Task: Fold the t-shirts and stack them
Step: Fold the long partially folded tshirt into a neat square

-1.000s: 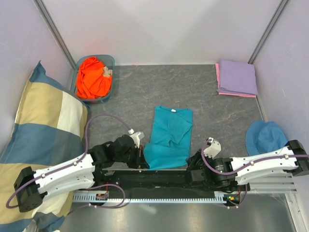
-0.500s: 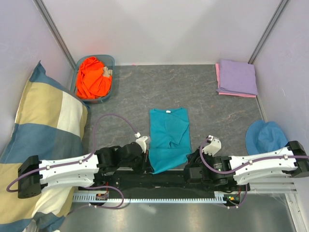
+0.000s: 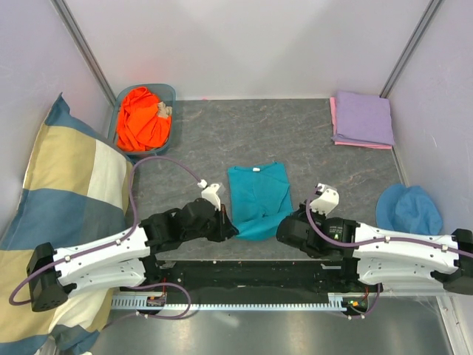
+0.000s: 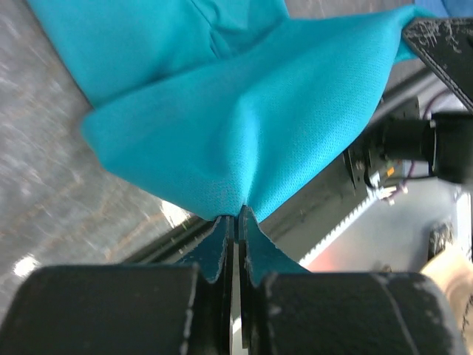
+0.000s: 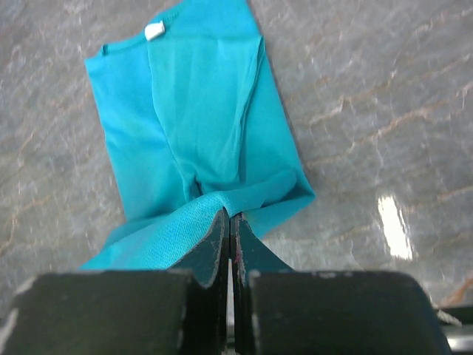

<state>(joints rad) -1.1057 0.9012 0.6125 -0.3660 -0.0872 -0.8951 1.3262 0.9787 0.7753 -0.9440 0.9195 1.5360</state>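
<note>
The teal t-shirt (image 3: 259, 198) lies in the middle of the table, collar away from the arms, its near hem lifted. My left gripper (image 3: 230, 231) is shut on the hem's left corner (image 4: 238, 177). My right gripper (image 3: 282, 231) is shut on the hem's right corner (image 5: 222, 207). The rest of the shirt (image 5: 192, 111) lies flat beyond the right jaws. The orange t-shirt (image 3: 142, 118) is bunched in a blue basket (image 3: 171, 95) at the back left. The lavender t-shirt (image 3: 363, 117) lies folded on the pink t-shirt (image 3: 333, 118) at the back right.
A big yellow-blue-white checked pillow (image 3: 63, 200) fills the left side. A blue bucket hat (image 3: 408, 210) lies at the right. White walls enclose the table on three sides. A toothed rail (image 3: 244, 297) runs along the near edge.
Both grippers have moved away from the near edge, carrying the teal shirt's near hem up and toward its collar. The visible shirt has grown shorter.
</note>
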